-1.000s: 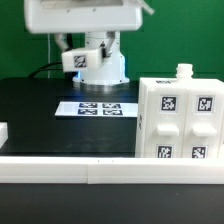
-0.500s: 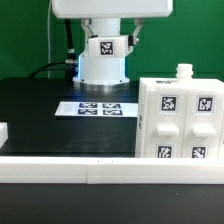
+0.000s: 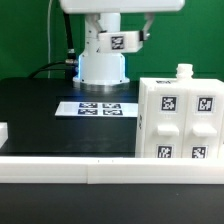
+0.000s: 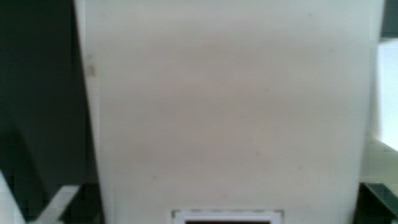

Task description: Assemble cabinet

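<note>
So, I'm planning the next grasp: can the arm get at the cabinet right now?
Probably yes: the cabinet stands at the exterior view's right with a small white piece on top of it, and the arm stands behind it, clear.

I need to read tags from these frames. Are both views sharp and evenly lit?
Exterior view: evenly lit, no glare; tags on the cabinet and the marker board are slightly soft yet distinct. Wrist view: blurred, a pale white surface fills most of the frame, dark at the edges, no tag readable.
</note>
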Controlling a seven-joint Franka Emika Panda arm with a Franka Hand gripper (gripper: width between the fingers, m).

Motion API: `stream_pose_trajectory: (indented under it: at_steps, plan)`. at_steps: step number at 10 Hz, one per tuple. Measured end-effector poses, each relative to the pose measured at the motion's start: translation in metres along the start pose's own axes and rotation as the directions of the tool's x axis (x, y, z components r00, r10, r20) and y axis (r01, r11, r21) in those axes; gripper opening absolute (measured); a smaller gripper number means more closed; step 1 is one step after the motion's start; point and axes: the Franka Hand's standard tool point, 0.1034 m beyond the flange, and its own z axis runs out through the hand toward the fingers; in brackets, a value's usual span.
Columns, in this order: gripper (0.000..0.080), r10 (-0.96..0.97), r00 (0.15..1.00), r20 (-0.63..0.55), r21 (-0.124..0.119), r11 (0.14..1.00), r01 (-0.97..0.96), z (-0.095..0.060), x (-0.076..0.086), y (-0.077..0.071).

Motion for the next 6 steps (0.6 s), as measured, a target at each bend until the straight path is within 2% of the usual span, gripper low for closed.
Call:
stream_pose_trajectory:
  at_steps: [2,3,6]
  plan:
    - [0.0560,0.034,0.999,-0.005,-0.002,0.999,-0.034,-0.002,0.018,-0.027]
    - [0.0560,0.032,0.999,-0.006,-0.003,0.999,-0.032,-0.002,0.025,-0.035]
    - [0.0560,0.030,1.000,-0.003,-0.005,1.000,-0.030,0.001,0.023,-0.033]
